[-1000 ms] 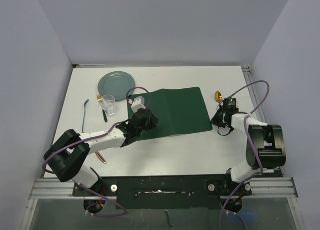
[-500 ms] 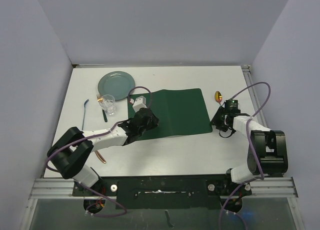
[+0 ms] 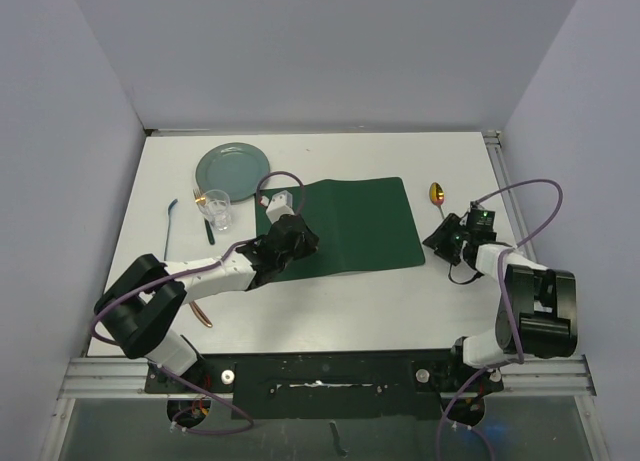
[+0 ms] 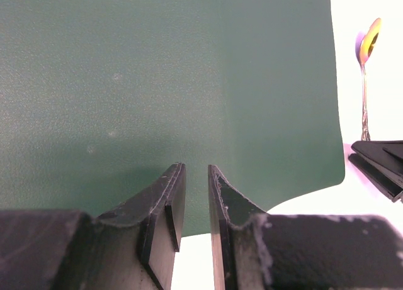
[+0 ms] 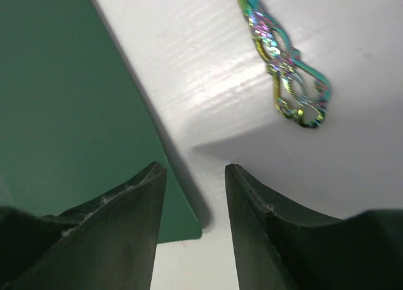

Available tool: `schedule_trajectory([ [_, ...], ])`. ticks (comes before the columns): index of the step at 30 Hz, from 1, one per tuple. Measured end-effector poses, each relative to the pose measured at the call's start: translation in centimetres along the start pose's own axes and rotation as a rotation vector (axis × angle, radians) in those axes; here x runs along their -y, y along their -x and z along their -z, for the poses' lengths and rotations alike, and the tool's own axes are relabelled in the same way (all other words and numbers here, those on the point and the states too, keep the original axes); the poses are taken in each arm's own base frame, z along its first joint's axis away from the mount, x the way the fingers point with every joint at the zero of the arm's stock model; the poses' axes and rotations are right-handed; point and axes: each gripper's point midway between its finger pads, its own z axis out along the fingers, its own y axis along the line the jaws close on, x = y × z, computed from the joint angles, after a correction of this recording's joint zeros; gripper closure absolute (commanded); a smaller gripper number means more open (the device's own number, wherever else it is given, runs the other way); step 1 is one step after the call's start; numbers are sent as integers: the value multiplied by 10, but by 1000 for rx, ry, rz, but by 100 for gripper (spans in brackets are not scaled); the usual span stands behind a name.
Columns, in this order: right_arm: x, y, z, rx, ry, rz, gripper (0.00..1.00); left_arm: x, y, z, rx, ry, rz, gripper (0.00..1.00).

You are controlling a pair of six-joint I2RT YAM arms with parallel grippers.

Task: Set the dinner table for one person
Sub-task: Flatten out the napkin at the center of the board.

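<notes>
The white dinner table (image 3: 340, 301) lies under everything, its near edge partly covered by the arm bases. The left gripper (image 4: 195, 177) hangs low over the near edge of the green placemat (image 3: 350, 226), jaws a narrow slit apart with nothing seen between them; from above its fingertips are hidden. The right gripper (image 5: 194, 170) stands spread and empty over the mat's corner, and its view cuts off all but the handle end of 1 spoon (image 5: 283, 82).

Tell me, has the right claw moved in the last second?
Yes. Seen from above, the right claw drew back to the right and nearer, away from the spoon, which stayed beside the mat.
</notes>
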Motion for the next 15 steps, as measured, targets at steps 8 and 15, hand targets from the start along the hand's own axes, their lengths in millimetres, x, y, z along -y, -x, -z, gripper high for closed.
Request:
schedule_trajectory([
  [8, -28, 7, -21, -18, 197, -4, 60, -5, -3, 0, -12, 17, -6, 81],
  [15, -49, 7, -33, -73, 336, -7, 70, -11, -3, 1, -14, 41, -11, 81],
])
